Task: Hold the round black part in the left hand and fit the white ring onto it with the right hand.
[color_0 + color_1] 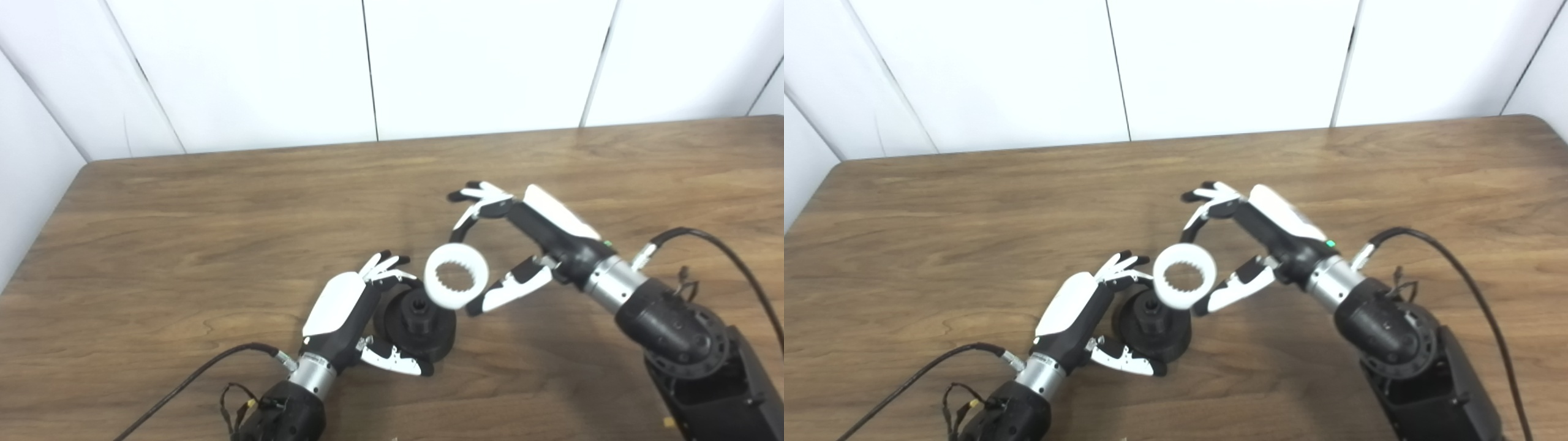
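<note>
The round black part (pixel 419 321) stands on the wooden table (pixel 184 233) near the front middle, its hub pointing up. My left hand (pixel 343 312) is shut on it from the left, fingers over its far side and thumb along its near side. My right hand (pixel 539 233) holds the white ring (pixel 432 277), toothed on its inside, pinched between a finger on top and the thumb at its lower right. The ring hangs tilted just above and to the right of the black part's hub, overlapping its upper edge. It also shows in the right eye view (pixel 1160 283).
Black cables (pixel 735 257) trail from both wrists over the table. White wall panels (pixel 478 61) stand behind the table's far edge. The table's left edge runs close to the wall at the left.
</note>
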Controlling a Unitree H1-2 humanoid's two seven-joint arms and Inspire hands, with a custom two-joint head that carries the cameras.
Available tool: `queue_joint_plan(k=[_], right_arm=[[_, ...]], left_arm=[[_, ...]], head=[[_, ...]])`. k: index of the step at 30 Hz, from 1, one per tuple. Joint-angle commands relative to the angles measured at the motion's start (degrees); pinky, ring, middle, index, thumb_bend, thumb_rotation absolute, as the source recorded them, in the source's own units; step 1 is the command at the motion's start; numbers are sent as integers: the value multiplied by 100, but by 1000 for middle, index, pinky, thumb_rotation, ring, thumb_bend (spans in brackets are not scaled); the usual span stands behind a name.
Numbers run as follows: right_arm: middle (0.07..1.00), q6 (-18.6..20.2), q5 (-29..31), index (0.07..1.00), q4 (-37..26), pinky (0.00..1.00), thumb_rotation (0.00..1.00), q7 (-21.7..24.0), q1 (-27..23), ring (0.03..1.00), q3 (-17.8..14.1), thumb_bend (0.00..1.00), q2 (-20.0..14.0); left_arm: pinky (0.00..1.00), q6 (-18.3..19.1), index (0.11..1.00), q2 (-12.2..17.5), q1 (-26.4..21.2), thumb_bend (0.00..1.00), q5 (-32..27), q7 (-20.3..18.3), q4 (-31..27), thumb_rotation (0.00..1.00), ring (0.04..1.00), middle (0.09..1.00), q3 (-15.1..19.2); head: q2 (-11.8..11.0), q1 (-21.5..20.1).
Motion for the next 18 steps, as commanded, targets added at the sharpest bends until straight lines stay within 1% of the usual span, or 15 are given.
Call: queue_joint_plan(k=[1, 7, 8, 10, 15, 18], right_arm=[[887, -1, -34, 490, -217, 858, 147, 5, -152, 980, -11, 525, 44], [888, -58, -87, 490, -269, 899, 148, 37, -154, 980, 132, 525, 130], [886, -75, -102, 491, -277, 944, 149, 44, -163, 979, 158, 525, 139], [886, -92, -117, 491, -282, 958, 149, 60, -177, 981, 193, 525, 148], [882, -72, -148, 490, -210, 921, 147, 91, -207, 987, 267, 525, 211], [882, -56, -167, 490, -157, 928, 148, 110, -211, 990, 299, 525, 236]], left_arm=[[860, 80, 634, 80, 93, 914, 83, -55, 142, 175, 981, 917, -3], [863, 44, 632, 68, 95, 917, 46, -29, 181, 168, 981, 918, -8], [860, 48, 633, 65, 91, 915, 57, -26, 186, 169, 978, 917, -14], [860, 67, 634, 62, 84, 912, 74, -25, 187, 173, 978, 917, -28], [860, 122, 634, 38, 88, 915, 80, -26, 153, 179, 982, 918, -33], [858, 106, 631, 33, 94, 916, 66, -17, 145, 177, 982, 918, -31]], head=[[6, -5], [11, -7], [22, -14], [22, -3], [39, -1], [43, -11]])
